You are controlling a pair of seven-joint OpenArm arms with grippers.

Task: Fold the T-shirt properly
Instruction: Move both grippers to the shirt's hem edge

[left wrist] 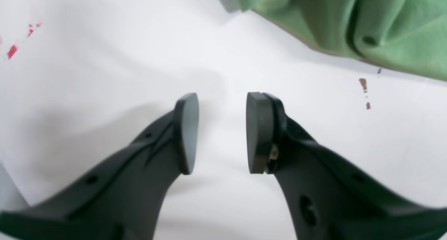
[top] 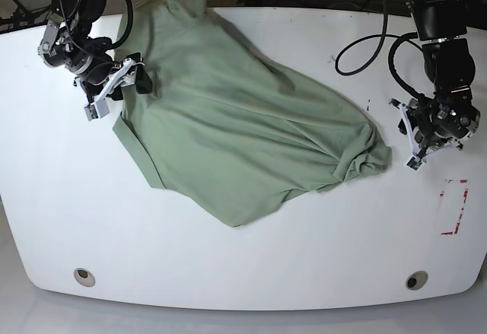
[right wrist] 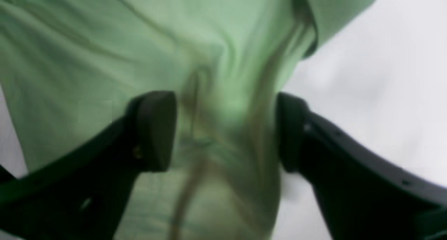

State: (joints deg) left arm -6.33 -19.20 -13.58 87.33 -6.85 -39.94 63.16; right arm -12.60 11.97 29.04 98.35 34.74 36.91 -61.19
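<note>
The soft, matt sage-green knit T-shirt [top: 243,136] looks like cotton jersey, creased all over. The white table top [top: 228,265] is smooth with a slight sheen. The black plastic gripper fingers [left wrist: 187,132] are matt, pads rubbery-looking.

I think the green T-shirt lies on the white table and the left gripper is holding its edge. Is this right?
Not quite. The left gripper holds nothing: in the left wrist view it is open over the bare white table, apart from the green T-shirt. The rest is right.
</note>
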